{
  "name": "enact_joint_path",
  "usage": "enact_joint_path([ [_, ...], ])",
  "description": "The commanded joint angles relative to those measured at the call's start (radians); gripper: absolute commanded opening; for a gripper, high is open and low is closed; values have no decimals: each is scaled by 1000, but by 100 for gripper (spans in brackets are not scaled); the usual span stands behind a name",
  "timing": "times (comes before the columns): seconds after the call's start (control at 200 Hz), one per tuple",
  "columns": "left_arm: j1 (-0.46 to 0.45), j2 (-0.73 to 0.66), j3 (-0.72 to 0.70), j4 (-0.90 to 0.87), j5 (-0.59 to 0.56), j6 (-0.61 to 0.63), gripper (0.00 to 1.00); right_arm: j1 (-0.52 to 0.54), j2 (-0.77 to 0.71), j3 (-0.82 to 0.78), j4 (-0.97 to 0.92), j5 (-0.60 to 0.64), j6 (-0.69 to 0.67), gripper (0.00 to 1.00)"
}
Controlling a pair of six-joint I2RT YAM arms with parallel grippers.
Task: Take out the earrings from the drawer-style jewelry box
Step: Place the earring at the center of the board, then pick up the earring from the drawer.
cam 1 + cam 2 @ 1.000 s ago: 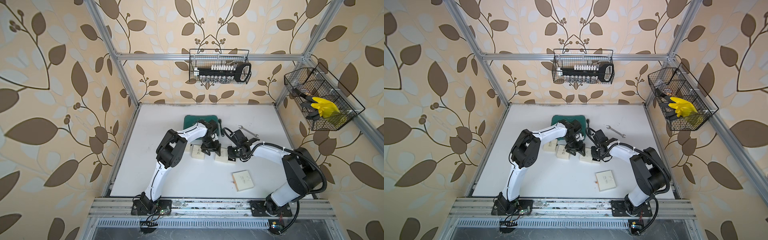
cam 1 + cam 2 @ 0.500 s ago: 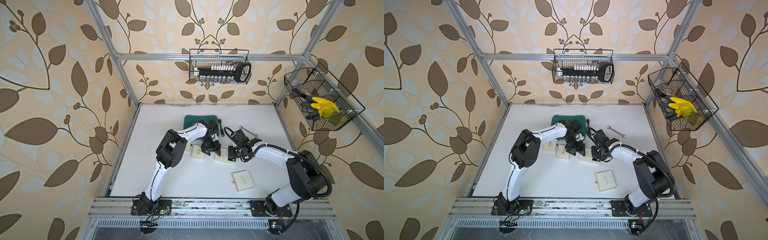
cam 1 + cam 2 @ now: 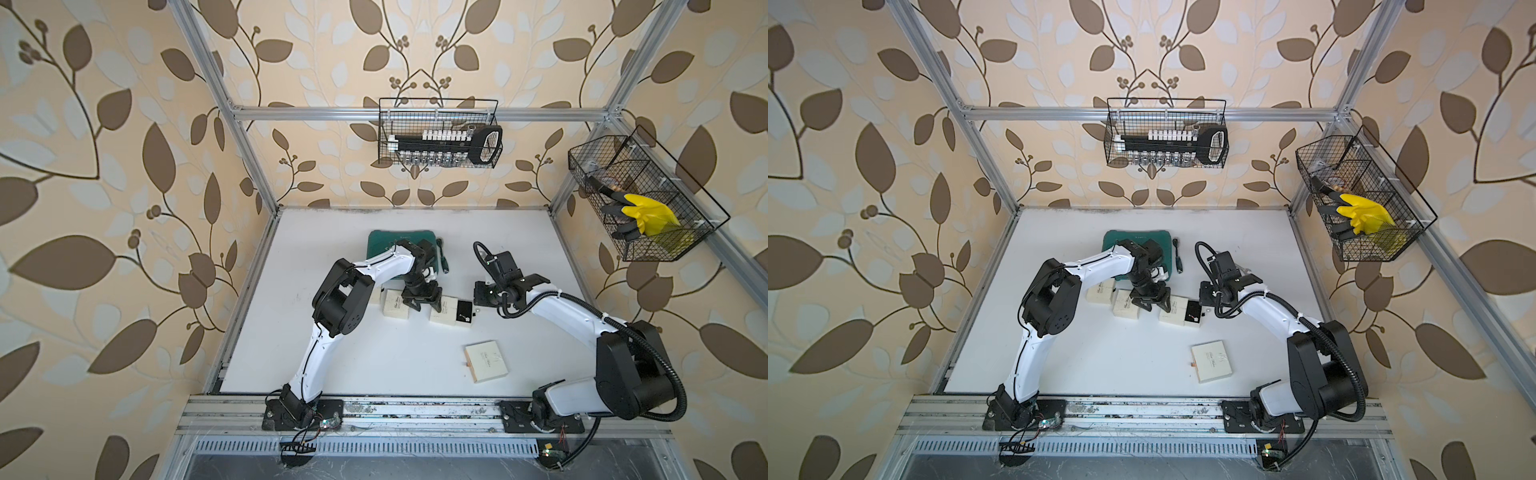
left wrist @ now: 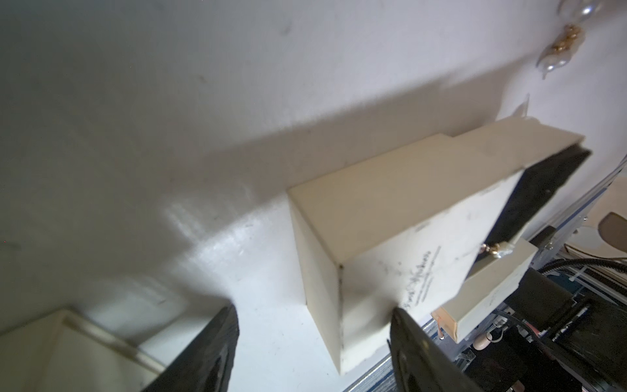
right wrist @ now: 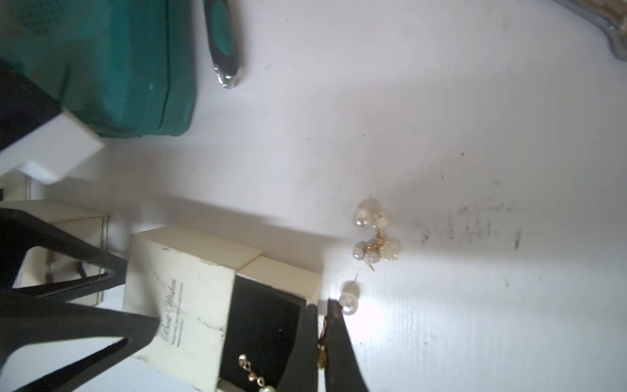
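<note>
Finds the right end effector point(image 5: 322, 305) pinched shut on what looks like a gold earring point(image 5: 322, 342), just off the open end of the black-lined drawer point(image 5: 261, 322). Risks a slip there: only a sliver of gold in the grip, so likely to twist out or drop on a quick lift. Could also snag the piece on the drawer wall if dragged rather than raised.

Places a pearl stud point(image 5: 349, 298) on the desk point(image 5: 475, 135) just beside 1 fingertip; could flick it away with any sideways move. Counts a cluster of pearl earrings point(image 5: 373, 234) already out on the desk, a little farther off and apart from the box; could scatter them by setting the next piece down too close. Leaves at least 1 dangling earring point(image 5: 252, 371) in the drawer, so not finished by this reading.

Farther out, has the left end effector point(image 4: 312, 310) partly open, straddling a corner of the cream sleeve point(image 4: 373, 190), 1 finger against it and the other clear: bracing, not gripping, by the look. Might let the jewelry box slide or tip under a tug from the right side. Might also nudge the second cream box point(image 3: 395, 305), just beside the free finger.
</note>
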Motion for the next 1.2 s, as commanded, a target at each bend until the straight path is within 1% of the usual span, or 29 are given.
enact_joint_path([
  [0.0, -20, 42, -29, -55, -124, 20, 72, -26, 44, -21, -36, -12, 13, 2],
  [0.135, -21, 41, -30, -55, -124, 22, 72, -41, 105, -32, -18, -11, 13, 3],
  [0.22, -21, 39, -33, -55, -124, 23, 72, -45, 132, -37, 0, -19, 15, 5],
  [0.35, -23, 37, -35, -55, -125, 24, 72, -46, 148, -26, -1, -14, 17, 17],
  [0.46, -22, 37, -35, -52, -124, 24, 72, -47, 127, -18, -9, -10, 15, 25],
  [0.54, -22, 38, -34, -52, -123, 24, 72, -46, 103, -15, -21, 1, 16, 29],
  [0.69, -22, 41, -32, -52, -119, 24, 72, -30, 25, -19, -40, -4, 9, 29],
  [0.915, -24, 45, -34, -52, -118, 25, 72, 49, -98, -22, -84, -45, -41, 29],
  [1.045, -23, 49, -30, -50, -115, 25, 72, 84, -108, -36, -95, -97, -57, 29],
  [1.195, -24, 54, -28, -50, -112, 24, 72, 130, -73, -43, -72, -131, -63, 30],
])
